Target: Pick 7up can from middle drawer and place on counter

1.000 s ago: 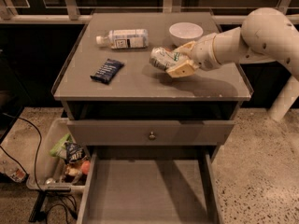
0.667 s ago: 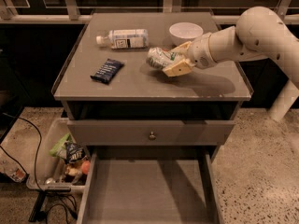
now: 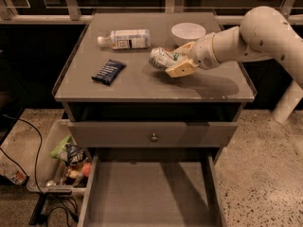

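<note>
Grey cabinet top fills the middle of the view, and my gripper (image 3: 174, 60) is over it, right of centre and about midway between the back edge and the chipped front one. My two tan fingers (image 3: 181, 69) are opening around the 7up can (image 3: 161, 58), which lies on its side between them with its free end pointing toward the left edge. It casts a shadow on the counter (image 3: 142, 84) right beneath it, but I cannot tell whether it rests on the surface or hangs just above it. The middle drawer (image 3: 147, 193) stands pulled out below the front edge, its floor bare, so I judge the picking done: the can is out of the drawer and up at counter level. What is left, as I read it, is the last part: finish spreading my fingers and draw my arm away. Near the back edge a white bowl (image 3: 188, 32) sits just beyond my wrist, and a clear bottle (image 3: 124, 38) lies toward the back-left corner. A dark packet (image 3: 108, 71) lies nearer the left edge, well apart from the can.
</note>
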### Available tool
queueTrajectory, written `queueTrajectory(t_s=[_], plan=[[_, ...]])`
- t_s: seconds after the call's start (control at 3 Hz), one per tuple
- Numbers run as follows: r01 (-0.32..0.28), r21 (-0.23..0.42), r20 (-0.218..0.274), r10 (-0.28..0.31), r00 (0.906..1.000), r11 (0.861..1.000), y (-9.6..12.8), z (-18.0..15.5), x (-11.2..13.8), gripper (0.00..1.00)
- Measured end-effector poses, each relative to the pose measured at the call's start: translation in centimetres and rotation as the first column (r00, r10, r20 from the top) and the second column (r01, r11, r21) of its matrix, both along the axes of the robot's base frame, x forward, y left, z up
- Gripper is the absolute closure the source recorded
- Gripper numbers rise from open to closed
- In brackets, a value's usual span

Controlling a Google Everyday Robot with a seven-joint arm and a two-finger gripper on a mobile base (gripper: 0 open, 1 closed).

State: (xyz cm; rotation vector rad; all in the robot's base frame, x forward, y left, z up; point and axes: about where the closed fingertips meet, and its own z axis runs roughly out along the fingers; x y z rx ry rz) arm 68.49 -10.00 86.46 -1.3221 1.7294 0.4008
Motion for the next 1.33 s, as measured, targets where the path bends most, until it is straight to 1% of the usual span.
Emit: queueTrajectory(t_s=[0.33,0.67,1.0,1.33], plan=[[0.0,0.0,0.0,0.0,1.0,1.0,0.01,0.0,0.0,0.35],[0.0,0.0,0.0,0.0,1.0,1.0,0.01,0.0,0.0,0.13],[0.0,0.0,0.0,0.0,1.0,1.0,0.01,-0.01,0.0,0.0],[0.0,0.0,0.0,0.0,1.0,1.0,0.02,-0.01,0.0,0.0]])
